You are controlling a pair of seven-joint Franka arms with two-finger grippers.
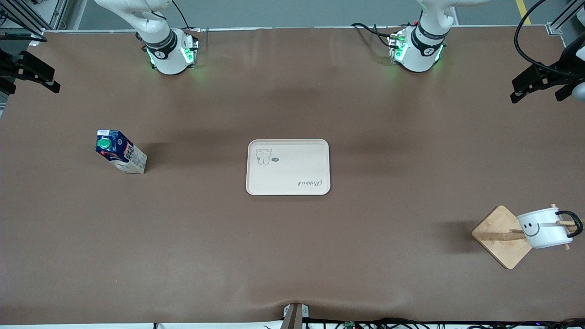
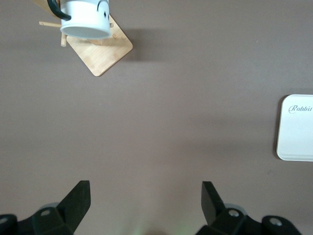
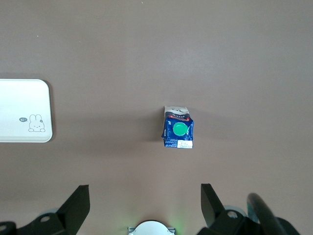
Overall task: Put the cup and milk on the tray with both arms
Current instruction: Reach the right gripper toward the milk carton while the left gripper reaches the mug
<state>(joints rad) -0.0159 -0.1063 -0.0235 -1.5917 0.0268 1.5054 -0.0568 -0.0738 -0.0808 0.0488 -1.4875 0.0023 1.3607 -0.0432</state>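
Both pincers are spread wide and empty: left gripper [image 2: 144, 203] high over bare table, right gripper [image 3: 144, 205] likewise up above the milk carton. Nearest the front camera, lower right of the frame, the smiley cup [image 1: 544, 227] hangs on a wooden peg stand [image 1: 500, 235]. Mid-frame sits the cream tray [image 1: 288, 167], nothing on it. At middle left, the milk carton [image 1: 120, 151] stands upright. Nothing delivered yet; both pickups and placements remain, I'd say.

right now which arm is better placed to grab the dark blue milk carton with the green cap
Right. The dark blue milk carton stands toward the right arm's end of the table, and the open right gripper looks down on it.
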